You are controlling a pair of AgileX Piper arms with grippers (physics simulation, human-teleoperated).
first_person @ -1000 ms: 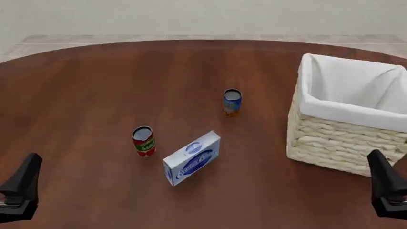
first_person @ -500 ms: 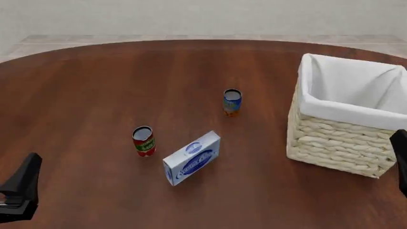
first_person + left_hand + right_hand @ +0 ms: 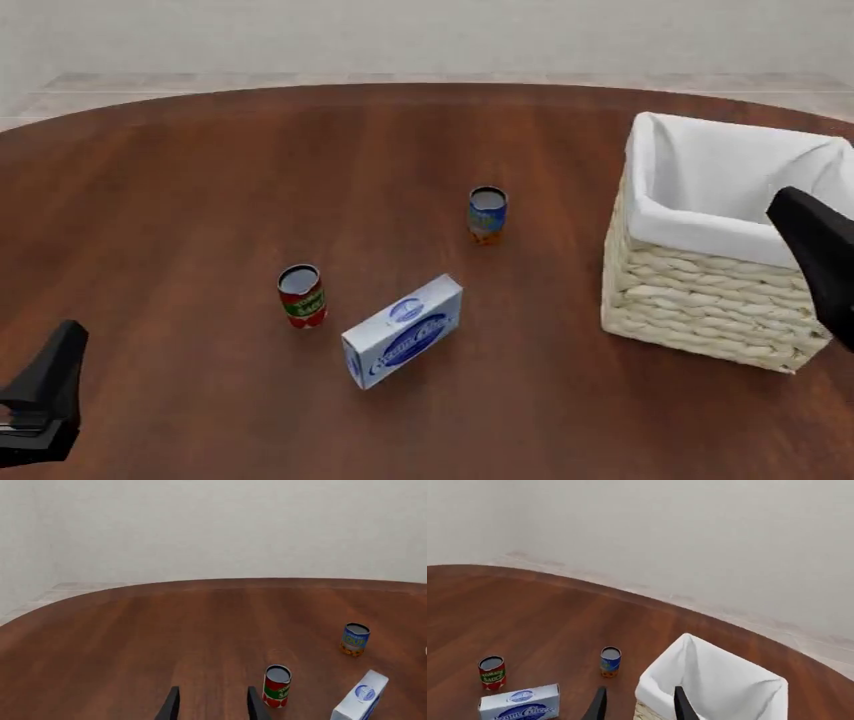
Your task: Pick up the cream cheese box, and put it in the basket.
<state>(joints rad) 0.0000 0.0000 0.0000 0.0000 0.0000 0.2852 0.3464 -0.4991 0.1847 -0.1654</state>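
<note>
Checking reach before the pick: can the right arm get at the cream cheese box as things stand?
Probably yes: the cream cheese box stands apart from both cans, and the right gripper, jaws open, holds nothing.

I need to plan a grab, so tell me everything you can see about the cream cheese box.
The cream cheese box is a flat rectangular white carton with blue oval logos and blue script on its broad face. It looks closed and undamaged. It stands on one long narrow edge on the brown table, turned at a slant. The red can stands just to its left, apart from it. Neither claw touches it; only the table does.
</note>
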